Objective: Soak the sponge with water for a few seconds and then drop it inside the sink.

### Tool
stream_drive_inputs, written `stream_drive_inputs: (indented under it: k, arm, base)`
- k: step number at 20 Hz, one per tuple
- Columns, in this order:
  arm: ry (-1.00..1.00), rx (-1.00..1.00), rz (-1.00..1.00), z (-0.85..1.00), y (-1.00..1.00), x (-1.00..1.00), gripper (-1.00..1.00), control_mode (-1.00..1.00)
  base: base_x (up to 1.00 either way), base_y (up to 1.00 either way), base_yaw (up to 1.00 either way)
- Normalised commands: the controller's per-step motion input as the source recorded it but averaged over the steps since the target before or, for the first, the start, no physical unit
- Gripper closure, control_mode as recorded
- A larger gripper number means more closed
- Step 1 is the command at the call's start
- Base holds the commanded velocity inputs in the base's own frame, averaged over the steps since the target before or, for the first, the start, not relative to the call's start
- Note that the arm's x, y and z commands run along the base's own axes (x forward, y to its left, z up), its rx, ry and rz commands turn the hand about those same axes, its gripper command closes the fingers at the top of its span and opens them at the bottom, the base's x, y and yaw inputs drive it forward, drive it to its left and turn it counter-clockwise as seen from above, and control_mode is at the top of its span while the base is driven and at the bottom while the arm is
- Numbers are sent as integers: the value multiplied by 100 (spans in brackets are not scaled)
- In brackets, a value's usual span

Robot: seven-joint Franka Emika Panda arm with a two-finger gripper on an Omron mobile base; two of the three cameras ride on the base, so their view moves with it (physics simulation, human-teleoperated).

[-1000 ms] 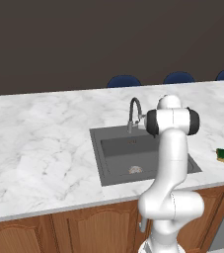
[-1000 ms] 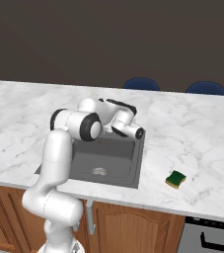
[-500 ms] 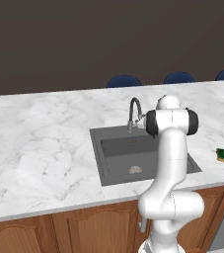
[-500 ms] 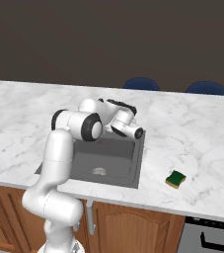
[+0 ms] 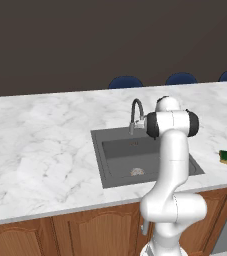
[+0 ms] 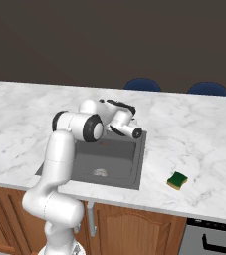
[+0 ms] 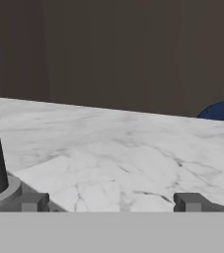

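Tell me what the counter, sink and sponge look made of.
Counter: polished marble or a look-alike, white with grey veins. Sink: matte dark grey, metal or composite; unclear which. Sponge: foam, with a green scrub layer over yellow.

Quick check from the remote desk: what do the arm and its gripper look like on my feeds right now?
The arm is a glossy white jointed tube with rounded segments and dark grey bands at the joints, rising from a bulbous white base. The gripper ends in two small, blocky dark grey finger tips. No cables or markings are visible.
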Motion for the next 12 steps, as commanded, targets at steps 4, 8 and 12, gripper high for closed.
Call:
stream_drive_inputs:
  k: [4,8,12]
  arm:
    - [0,0,-2,-20,-8,0,-100,-100]
    - [0,0,0,-17,-12,0,-100,-100]
    - [1,0,0,-13,-17,0,-100,-100]
  base:
    - [0,0,0]
    - [0,0,0]
    - [0,0,0]
